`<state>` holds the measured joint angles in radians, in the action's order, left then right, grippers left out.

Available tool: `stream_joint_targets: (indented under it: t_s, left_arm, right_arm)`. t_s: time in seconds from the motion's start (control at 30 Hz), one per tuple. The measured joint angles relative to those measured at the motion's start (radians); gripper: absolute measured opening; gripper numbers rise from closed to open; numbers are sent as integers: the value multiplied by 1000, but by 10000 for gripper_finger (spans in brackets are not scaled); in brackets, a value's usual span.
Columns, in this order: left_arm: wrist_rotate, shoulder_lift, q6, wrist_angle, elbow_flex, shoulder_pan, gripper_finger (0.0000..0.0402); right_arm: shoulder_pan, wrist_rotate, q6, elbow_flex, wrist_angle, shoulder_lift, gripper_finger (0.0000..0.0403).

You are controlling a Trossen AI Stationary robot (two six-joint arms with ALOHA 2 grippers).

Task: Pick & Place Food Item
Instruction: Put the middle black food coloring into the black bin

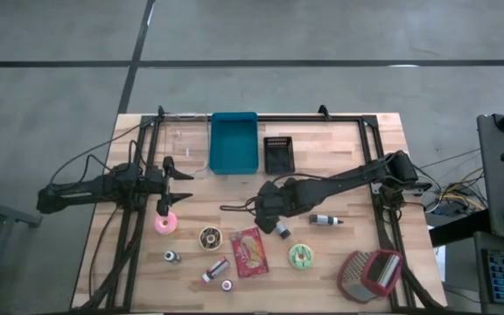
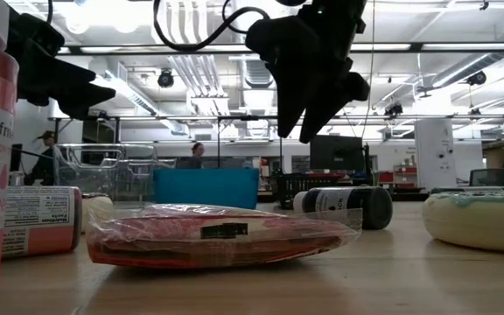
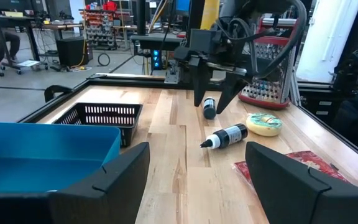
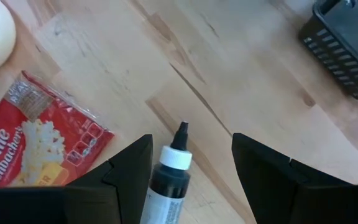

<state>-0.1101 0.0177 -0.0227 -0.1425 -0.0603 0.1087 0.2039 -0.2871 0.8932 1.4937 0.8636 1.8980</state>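
A small black bottle (image 4: 168, 174) with a white collar and black tip lies on its side on the table, also seen in the high view (image 1: 282, 229). My right gripper (image 4: 191, 143) hangs open above it, fingers slanting down, clear of the table (image 2: 303, 122). A red popcorn bag (image 1: 250, 252) lies flat on the near side of the gripper, also seen from the right wrist (image 4: 36, 152). A second black bottle (image 1: 326, 220) lies farther right. My left gripper (image 1: 180, 181) waits open at the table's left, holding nothing.
A blue bin (image 1: 234, 142) and a black basket (image 1: 279, 154) stand at the far edge. A pink donut (image 1: 164, 223), a chocolate donut (image 1: 210, 236), a green donut (image 1: 301, 255), small jars (image 1: 215, 269) and a grater (image 1: 370, 271) lie along the near side.
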Motion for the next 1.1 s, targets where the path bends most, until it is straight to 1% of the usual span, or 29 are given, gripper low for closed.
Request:
stream_joint_targets:
  t_s: [0.3,0.63,0.97,1.03,1.1]
  left_arm:
    - [0,0,0,0,0,0,273]
    - [-1,0,0,0,0,0,273]
    - [-1,0,0,0,0,0,273]
    - [-1,0,0,0,0,0,273]
    - [-1,0,0,0,0,0,273]
  right_arm:
    - [-3,0,-9,-4,-47,0,215]
    - [-9,-1,-9,-26,-53,2,215]
    - [-18,-2,29,-41,-89,2,215]
    - [-20,-1,65,-41,-89,2,216]
    - [-28,-1,119,-42,-88,2,229]
